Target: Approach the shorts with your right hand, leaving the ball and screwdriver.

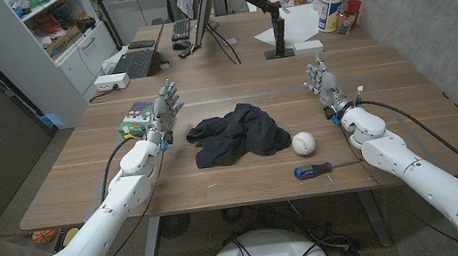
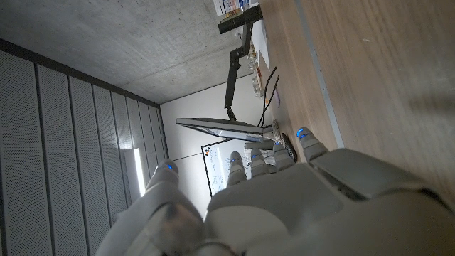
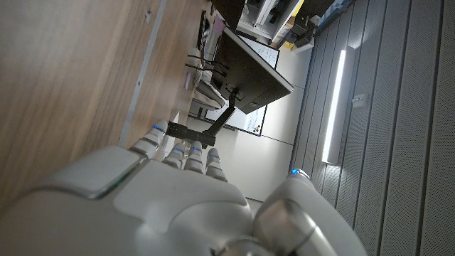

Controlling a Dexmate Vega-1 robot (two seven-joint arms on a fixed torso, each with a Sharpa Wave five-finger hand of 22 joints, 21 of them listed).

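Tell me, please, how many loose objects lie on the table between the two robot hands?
3. The dark shorts lie crumpled in the middle; the white ball sits just to their right; the screwdriver lies nearer the front edge, below the ball. Something may be hidden under the shorts.

Head view. Black shorts (image 1: 239, 133) lie crumpled at the middle of the wooden counter (image 1: 205, 86). A white ball (image 1: 304, 143) rests just right of the shorts; a screwdriver (image 1: 323, 168) with a blue-and-black handle lies nearer the front edge, close to the ball. The left hand (image 1: 164, 108) stands left of the shorts, the right hand (image 1: 323, 84) well to their right, fingers (image 1: 317, 66) of both spread and holding nothing.
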